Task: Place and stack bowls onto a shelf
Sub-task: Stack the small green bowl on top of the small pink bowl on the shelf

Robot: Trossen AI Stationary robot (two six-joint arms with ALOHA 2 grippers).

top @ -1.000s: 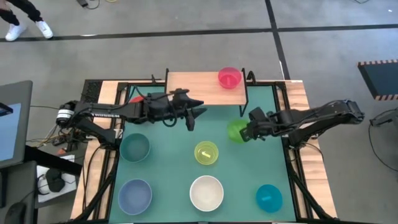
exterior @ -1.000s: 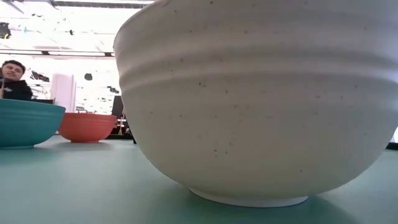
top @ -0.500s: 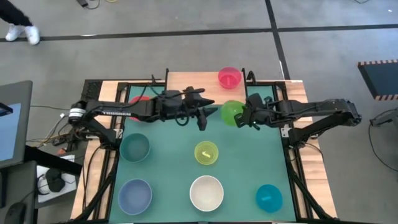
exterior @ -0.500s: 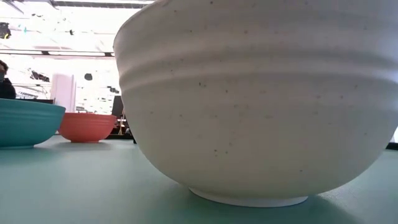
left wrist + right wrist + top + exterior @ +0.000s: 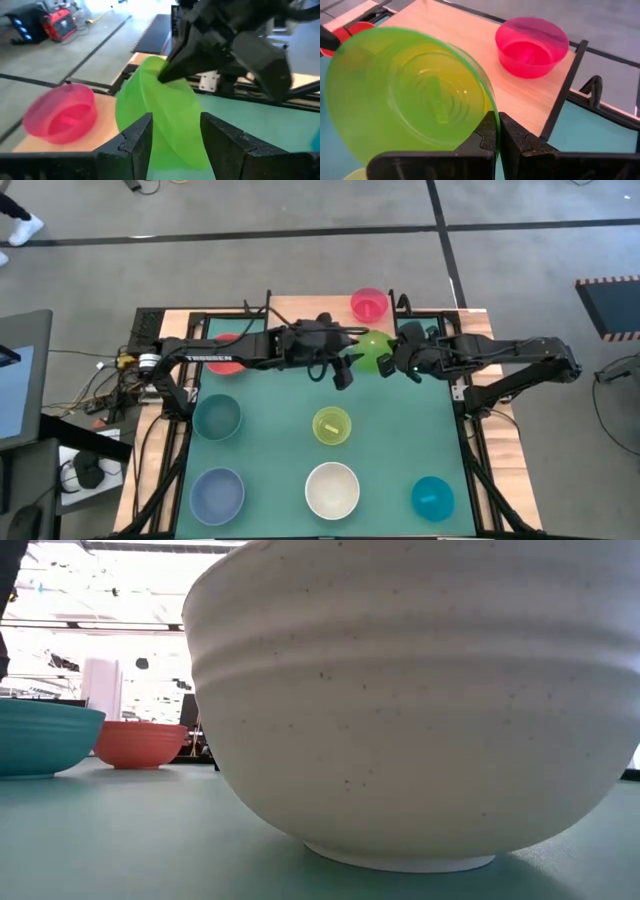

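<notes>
Two dark grippers meet at one tilted green plastic bowl (image 5: 373,355) by the front edge of the low light-wood shelf (image 5: 310,315).
The right gripper (image 5: 497,131) is clamped on the green bowl's rim, holding it off the green mat (image 5: 270,440); the left gripper (image 5: 172,132) has its fingers spread either side of the same bowl. The shelf's front edge is largely hidden by the arms, and a red round bowl (image 5: 226,352) near its left end is half covered. A magenta translucent bowl (image 5: 369,304) sits at the shelf's far right corner. The low view is almost filled by a white speckled bowl (image 5: 420,700), with the bright room behind hard to make out. The floor around is grey.
</notes>
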